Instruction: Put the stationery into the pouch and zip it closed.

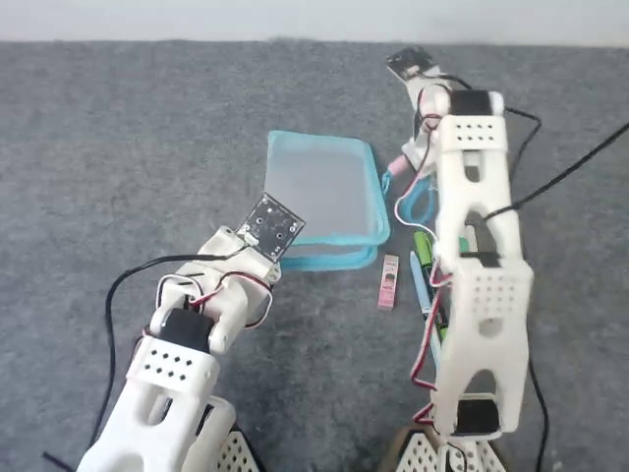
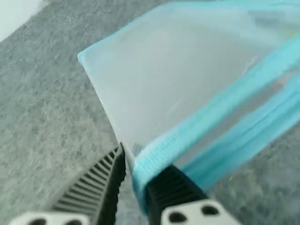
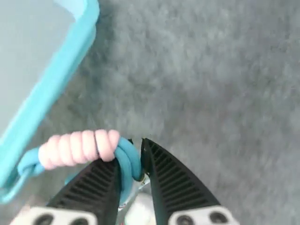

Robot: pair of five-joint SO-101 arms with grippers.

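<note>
Left gripper (image 2: 129,159) pinches the blue corner edge of the pouch (image 2: 178,79) — right gripper (image 3: 137,150) is clenched on the pink-and-blue zip pull (image 3: 79,149).

frosted pouch (image 1: 319,187) with turquoise trim; pink and blue zip pull (image 3: 79,147); grey carpet (image 1: 118,147).

I read this as a robotics lab bench, not a home. A grey carpet-like mat (image 1: 118,147) covers the table. The left arm (image 1: 172,369) at 7 o'clock and the right arm (image 1: 491,295) at 5 o'clock are white printed shells with bare red wires (image 1: 425,344). Black cables (image 1: 570,172) trail off toward 3 o'clock. The pale strip (image 1: 295,20) along 12 o'clock may be a wall.
</note>
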